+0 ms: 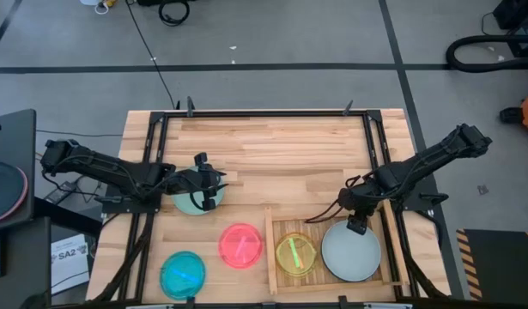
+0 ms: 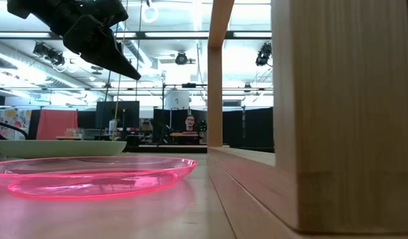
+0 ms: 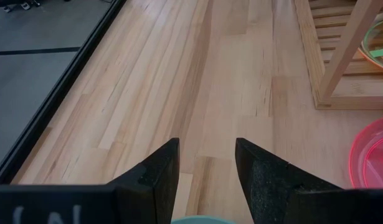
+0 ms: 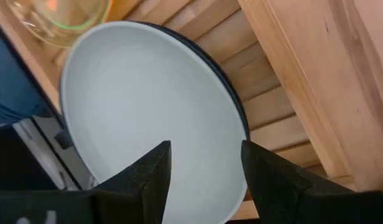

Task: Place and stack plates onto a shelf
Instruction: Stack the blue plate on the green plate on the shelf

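A pale whitish plate lies in the right half of the wooden shelf, on top of a dark plate whose rim shows under it. A small yellow-green plate lies in the shelf's left half. My right gripper hangs open just above the whitish plate's far edge, its fingers clear of it. A pale mint plate, a pink plate and a cyan plate rest flat on the table. My left gripper stands open above the mint plate.
Black frame rails run along the table's left, right and far sides. The shelf's upright post stands close to the low camera. Bare wood lies across the table's far half. A person shows far off in the room.
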Controlling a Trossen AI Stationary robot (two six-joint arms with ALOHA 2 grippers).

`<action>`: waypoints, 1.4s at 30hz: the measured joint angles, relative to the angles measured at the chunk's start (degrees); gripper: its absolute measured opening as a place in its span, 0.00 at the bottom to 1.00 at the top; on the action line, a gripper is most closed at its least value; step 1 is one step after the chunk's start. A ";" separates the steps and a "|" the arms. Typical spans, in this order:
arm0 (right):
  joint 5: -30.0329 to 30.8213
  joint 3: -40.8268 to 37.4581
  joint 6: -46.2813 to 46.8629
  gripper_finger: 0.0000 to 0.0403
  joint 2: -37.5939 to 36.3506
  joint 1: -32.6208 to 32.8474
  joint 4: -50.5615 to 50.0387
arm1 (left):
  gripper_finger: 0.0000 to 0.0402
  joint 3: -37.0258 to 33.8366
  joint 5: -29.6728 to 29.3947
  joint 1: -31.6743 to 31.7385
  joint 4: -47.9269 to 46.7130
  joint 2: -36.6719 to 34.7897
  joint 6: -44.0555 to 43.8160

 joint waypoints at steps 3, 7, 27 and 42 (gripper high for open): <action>0.02 0.00 1.31 0.50 -2.47 0.00 0.06 | 0.40 0.00 0.00 0.00 -0.02 0.00 0.00; 3.19 0.00 1.42 0.50 -5.34 0.00 3.02 | 0.40 0.00 0.00 0.00 0.00 0.00 -0.01; 27.76 0.04 -27.01 0.49 -8.56 -9.26 36.11 | 0.40 0.02 24.87 -0.85 -0.44 0.00 -12.29; 24.66 0.04 -34.83 0.49 -8.51 -17.88 41.03 | 0.40 0.04 28.47 -16.77 -9.69 0.00 -30.33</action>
